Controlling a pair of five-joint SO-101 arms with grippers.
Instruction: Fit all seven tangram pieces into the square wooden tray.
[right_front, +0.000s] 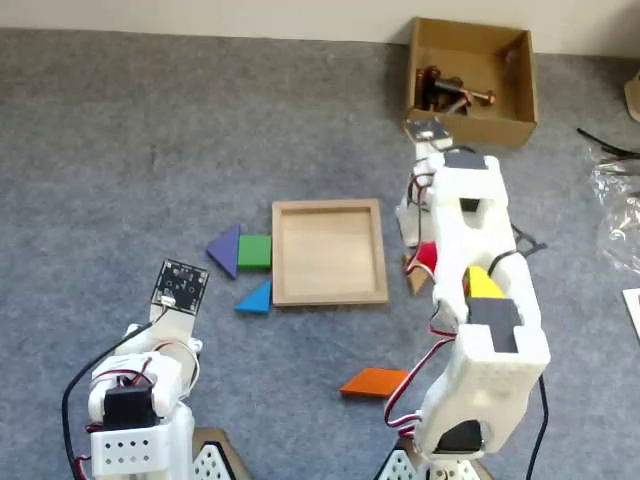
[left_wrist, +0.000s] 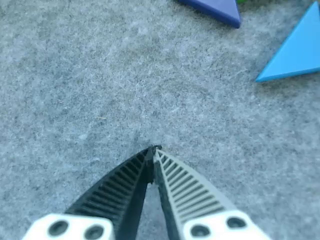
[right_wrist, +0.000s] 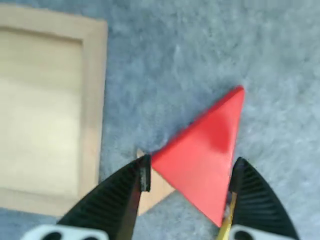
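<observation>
A grey felt-covered counter (right_front: 120, 150) carries everything, with two white arms at its near edge. The right arm (right_front: 480, 350) stretches forward beside the tray, and the left arm (right_front: 130, 400) sits folded back, well short of the pieces. An open brown cardboard box (right_front: 470, 68) stands at the far edge. The square pale wooden tray (right_front: 330, 252) lies flat in the middle of the counter with no piece inside it. On one side of the tray lie a purple triangle (right_front: 225, 250) and a green square (right_front: 254, 250) that touches the tray's rim, with a light-blue triangle (right_front: 256, 298) just beside the tray's near corner. On the other side an orange parallelogram (right_front: 374, 381) lies nearer the arms' bases, apart from the tray, and a yellow piece (right_front: 483, 283) shows partly hidden by the right arm, its shape unclear. The right pincer (right_wrist: 192, 172) is spread, and the red triangle (right_wrist: 205, 145) lies flat between its two tips with one black fingertip (right_wrist: 142, 172) at the triangle's corner. Whether the tips press on it is not clear. A small tan wooden piece (right_wrist: 155, 187) pokes out from under the red triangle, between it and the tray's rim. The left pincer (left_wrist: 152, 150) is pressed together with its tips meeting over bare felt, and the purple and light-blue triangles lie well ahead of it.
</observation>
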